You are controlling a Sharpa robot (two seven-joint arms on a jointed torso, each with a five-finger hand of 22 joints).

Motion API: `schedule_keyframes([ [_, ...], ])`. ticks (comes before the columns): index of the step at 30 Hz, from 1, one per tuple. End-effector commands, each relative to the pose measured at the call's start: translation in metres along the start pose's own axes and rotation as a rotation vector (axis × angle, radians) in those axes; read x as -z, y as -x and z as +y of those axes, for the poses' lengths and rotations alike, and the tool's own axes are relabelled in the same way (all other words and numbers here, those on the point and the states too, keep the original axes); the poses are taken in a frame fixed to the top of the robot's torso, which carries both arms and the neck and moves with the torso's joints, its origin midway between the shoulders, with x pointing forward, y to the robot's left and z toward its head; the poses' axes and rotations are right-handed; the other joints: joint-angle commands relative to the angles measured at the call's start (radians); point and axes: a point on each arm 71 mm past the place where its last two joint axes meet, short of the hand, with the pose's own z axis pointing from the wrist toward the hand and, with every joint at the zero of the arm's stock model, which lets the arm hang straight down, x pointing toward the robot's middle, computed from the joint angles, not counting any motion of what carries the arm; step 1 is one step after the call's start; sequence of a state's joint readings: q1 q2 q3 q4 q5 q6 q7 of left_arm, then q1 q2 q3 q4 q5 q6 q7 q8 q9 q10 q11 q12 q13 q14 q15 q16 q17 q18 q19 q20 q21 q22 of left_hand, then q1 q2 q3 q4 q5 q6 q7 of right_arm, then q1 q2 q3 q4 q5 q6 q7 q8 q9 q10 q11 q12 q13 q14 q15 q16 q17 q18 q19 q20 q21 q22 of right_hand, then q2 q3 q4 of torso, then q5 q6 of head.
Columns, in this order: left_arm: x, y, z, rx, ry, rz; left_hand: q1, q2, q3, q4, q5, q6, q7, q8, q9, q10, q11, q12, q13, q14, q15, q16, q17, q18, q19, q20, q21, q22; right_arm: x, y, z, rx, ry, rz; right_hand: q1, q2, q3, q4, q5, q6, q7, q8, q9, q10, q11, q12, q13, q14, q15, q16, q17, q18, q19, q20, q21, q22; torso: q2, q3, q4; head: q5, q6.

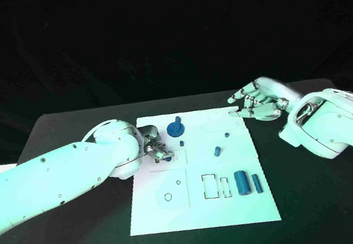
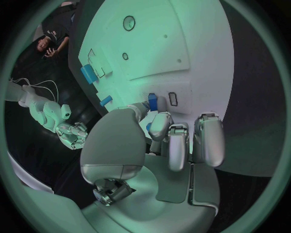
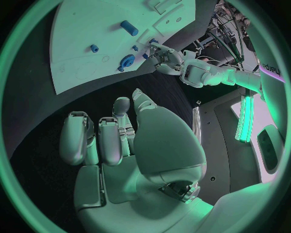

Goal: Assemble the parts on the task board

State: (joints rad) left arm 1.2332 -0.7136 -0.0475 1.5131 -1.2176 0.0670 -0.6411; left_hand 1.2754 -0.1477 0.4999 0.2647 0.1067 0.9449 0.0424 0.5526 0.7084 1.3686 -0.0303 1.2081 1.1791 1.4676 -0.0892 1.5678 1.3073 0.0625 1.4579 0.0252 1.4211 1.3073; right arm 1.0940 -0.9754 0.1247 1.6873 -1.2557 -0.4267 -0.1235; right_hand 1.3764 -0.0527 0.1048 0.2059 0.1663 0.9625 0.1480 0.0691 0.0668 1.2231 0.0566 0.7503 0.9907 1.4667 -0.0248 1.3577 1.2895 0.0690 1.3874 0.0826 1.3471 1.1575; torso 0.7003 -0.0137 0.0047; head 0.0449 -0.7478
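left hand [image 1: 155, 148] over task board [image 1: 200, 212]

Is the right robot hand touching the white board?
Apart. In the head view the right robot hand hovers beyond the task board's far right corner. The right wrist view shows black table between its fingers and the board.

Dim scene, blown-out glare on arms (wrist views' straight edges bend).

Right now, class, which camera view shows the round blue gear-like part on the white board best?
The head view: the round blue part shows from above on the task board, beside the left hand. The right wrist view shows it small and slanted. In the left wrist view I cannot pick it out.
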Motion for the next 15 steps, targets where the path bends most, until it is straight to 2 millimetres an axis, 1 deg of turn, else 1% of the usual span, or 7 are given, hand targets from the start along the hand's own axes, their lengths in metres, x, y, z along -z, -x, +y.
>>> schedule_keyframes([
  [1, -0.0006, -0.0044, 0.0016, -0.046, 0.013, 0.039, 0.000, 0.012, 0.143, -0.136, -0.005, 0.000, -0.005, 0.006, 0.000, 0.004, -0.002, 0.001, 0.001, 0.103, 0.003, 0.003, 0.263, -0.011, 0.004, 0.001, 0.004, 0.052, -0.0001, -0.0015, 0.0007, 0.003, 0.005, 0.013, -0.006, -0.001, 0.002, 0.007, 0.005, 0.009, -0.001, 0.002, 0.001, -0.003, 0.000, -0.001, 0.000, 0.040, 0.003, -0.005, -0.001, 0.015, -0.007, 0.001, -0.006, -0.001, 0.000, 0.0000, -0.0007, 0.002, -0.002],
  [3, -0.0004, -0.0046, 0.0019, -0.047, 0.014, 0.043, 0.000, 0.012, 0.144, -0.138, -0.006, 0.000, -0.005, 0.006, 0.000, 0.004, -0.002, 0.002, 0.001, 0.103, 0.003, 0.003, 0.263, -0.011, 0.005, 0.001, 0.005, 0.053, -0.0001, -0.0015, 0.0007, 0.003, 0.005, 0.013, -0.006, -0.001, 0.002, 0.007, 0.005, 0.009, -0.001, 0.002, 0.001, -0.003, 0.000, -0.001, 0.000, 0.040, 0.003, -0.005, -0.001, 0.015, -0.007, 0.001, -0.006, -0.001, 0.000, -0.0006, -0.0010, 0.002, -0.002],
  [9, -0.0002, -0.0058, 0.0017, -0.033, 0.013, 0.057, 0.001, 0.012, 0.146, -0.140, -0.007, 0.000, -0.005, 0.006, 0.001, 0.004, -0.003, 0.001, 0.001, 0.103, 0.002, 0.003, 0.263, -0.012, 0.007, 0.000, 0.008, 0.058, -0.0001, -0.0019, 0.0011, -0.001, 0.005, 0.015, -0.006, -0.001, 0.002, 0.007, 0.005, 0.009, -0.001, 0.002, 0.001, -0.003, 0.000, -0.001, 0.000, 0.040, 0.003, -0.005, -0.001, 0.015, -0.007, 0.001, -0.006, -0.001, 0.000, 0.0001, 0.0001, 0.002, -0.003],
  [11, -0.0003, -0.0059, 0.0014, -0.030, 0.012, 0.059, 0.001, 0.012, 0.146, -0.140, -0.007, 0.000, -0.005, 0.006, 0.001, 0.004, -0.003, 0.001, 0.001, 0.103, 0.002, 0.003, 0.263, -0.012, 0.007, 0.000, 0.008, 0.058, -0.0001, -0.0020, 0.0012, -0.003, 0.005, 0.015, -0.006, -0.001, 0.002, 0.007, 0.005, 0.009, -0.001, 0.002, 0.001, -0.003, 0.000, -0.001, 0.000, 0.040, 0.003, -0.005, -0.001, 0.015, -0.007, 0.001, -0.006, -0.001, 0.000, -0.0005, 0.0003, 0.002, -0.003],
  [15, -0.0010, -0.0059, 0.0006, -0.026, 0.012, 0.060, 0.001, 0.012, 0.146, -0.140, -0.007, 0.000, -0.005, 0.006, 0.001, 0.004, -0.003, 0.001, 0.001, 0.103, 0.002, 0.003, 0.263, -0.012, 0.007, 0.000, 0.008, 0.058, 0.0000, -0.0020, 0.0011, -0.005, 0.004, 0.015, -0.006, -0.001, 0.002, 0.007, 0.005, 0.009, -0.001, 0.002, 0.001, -0.003, 0.000, -0.001, 0.000, 0.040, 0.003, -0.005, -0.001, 0.015, -0.007, 0.001, -0.006, -0.001, 0.000, 0.0002, -0.0004, 0.003, -0.004],
])
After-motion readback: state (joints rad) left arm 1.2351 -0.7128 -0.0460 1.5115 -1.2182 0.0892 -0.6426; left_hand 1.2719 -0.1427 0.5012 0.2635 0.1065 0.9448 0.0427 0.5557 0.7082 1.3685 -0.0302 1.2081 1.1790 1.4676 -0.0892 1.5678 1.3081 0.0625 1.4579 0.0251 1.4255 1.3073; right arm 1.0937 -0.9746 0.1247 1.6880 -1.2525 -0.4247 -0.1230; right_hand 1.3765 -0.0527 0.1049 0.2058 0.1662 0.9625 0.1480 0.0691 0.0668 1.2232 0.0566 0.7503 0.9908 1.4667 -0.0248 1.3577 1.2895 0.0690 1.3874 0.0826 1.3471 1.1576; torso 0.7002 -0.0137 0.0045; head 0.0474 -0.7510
